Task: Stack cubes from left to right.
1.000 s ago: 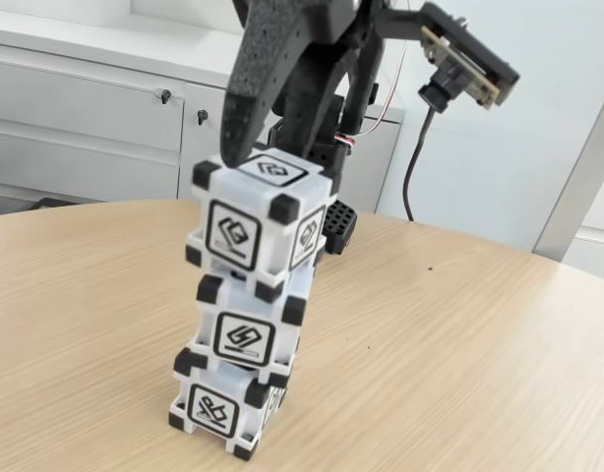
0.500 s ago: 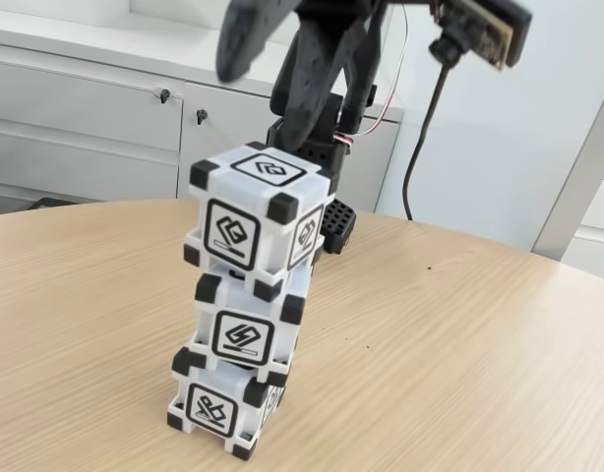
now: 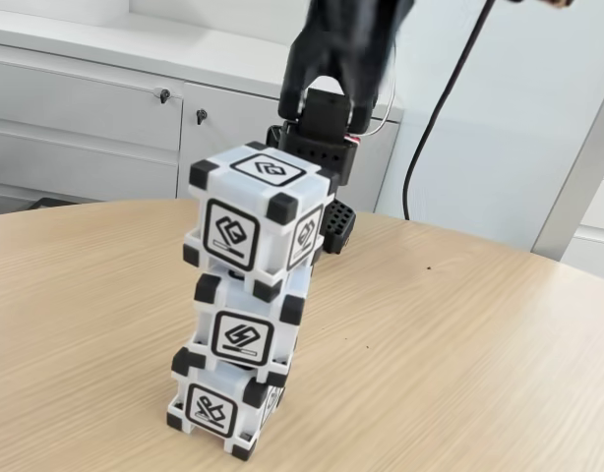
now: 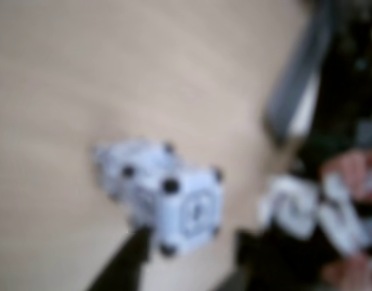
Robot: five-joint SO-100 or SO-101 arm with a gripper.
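Three white cubes with black corners stand in one slightly leaning stack on the wooden table (image 3: 479, 344) in the fixed view: the top cube (image 3: 258, 211), the middle cube (image 3: 245, 334) and the bottom cube (image 3: 218, 408). Nothing touches the stack. The black arm (image 3: 336, 59) rises behind it and leaves the frame at the top. The blurred wrist view looks down on the stack (image 4: 174, 200) from well above. My gripper (image 4: 192, 270) hangs over it, with one dark finger (image 4: 128, 260) at the lower left, and looks open and empty.
The arm's base (image 3: 322, 147) stands at the table's far edge, just behind the stack. A black cable (image 3: 440, 108) hangs to its right. White cabinets (image 3: 86, 108) line the wall beyond. Bare tabletop lies to the right of the stack.
The gripper, which was touching the top cube a second ago, has lifted straight up and out of the fixed view. The stack of three cubes has stayed put.
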